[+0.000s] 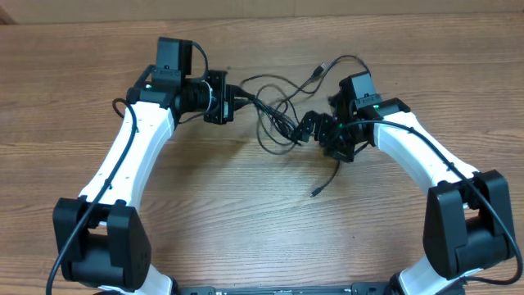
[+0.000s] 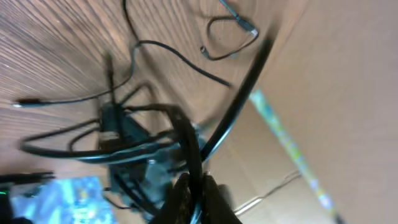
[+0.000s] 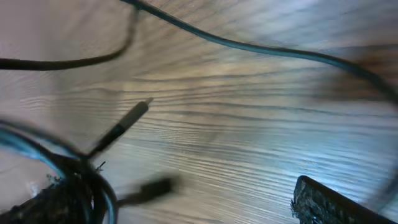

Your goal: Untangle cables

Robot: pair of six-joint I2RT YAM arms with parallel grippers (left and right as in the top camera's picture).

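Nearest me, two white arms rise from the front edge of the wooden bench, one on each side. A little further in, one loose cord end lies on the bare wood, tipped with a small dark plug. Beyond it the cables sit in a knot of loops between the two hands. I cannot count the cords in the knot, but two free plug ends show. The left hand is clenched on a black cord at the knot's left side, which runs out from between its pinched fingers. The right hand, at the knot's right side, stands spread wide and released. Cords bunch against one finger, the other sits apart over bare wood. A pale blue patch in the left wrist view is too blurred to read. Furthest off lies the second end — a silvery plug.
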